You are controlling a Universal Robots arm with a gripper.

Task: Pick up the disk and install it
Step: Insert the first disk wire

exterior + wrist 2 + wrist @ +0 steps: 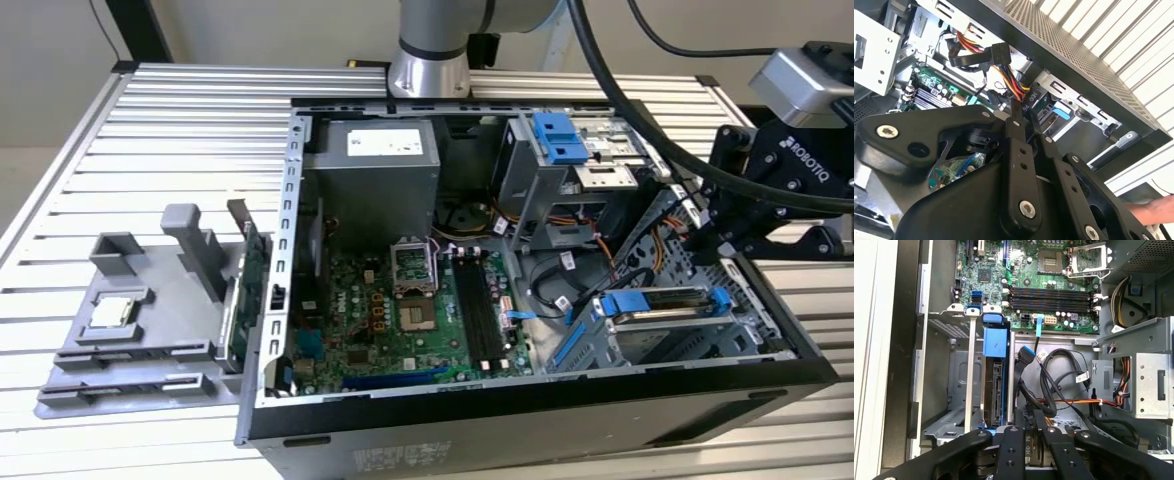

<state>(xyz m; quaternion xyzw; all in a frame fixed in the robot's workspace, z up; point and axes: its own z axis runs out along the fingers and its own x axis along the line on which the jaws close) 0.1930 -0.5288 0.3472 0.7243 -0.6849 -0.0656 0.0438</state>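
Note:
The disk lies in the lower drive cage at the near right corner of the open computer case, its blue bracket showing at both ends. In the first wrist view the disk stands edge-on between the cage rails. My gripper hangs over the case's right side, just beyond the disk. In both wrist views the gripper is shut on a black power connector with red, yellow and black wires, right beside the disk's end.
Black, orange and blue cables loop beside the cage. The motherboard, the power supply and an upper drive bay with blue tabs fill the case. A grey fixture stands at the exterior view's left. A hand shows outside the case.

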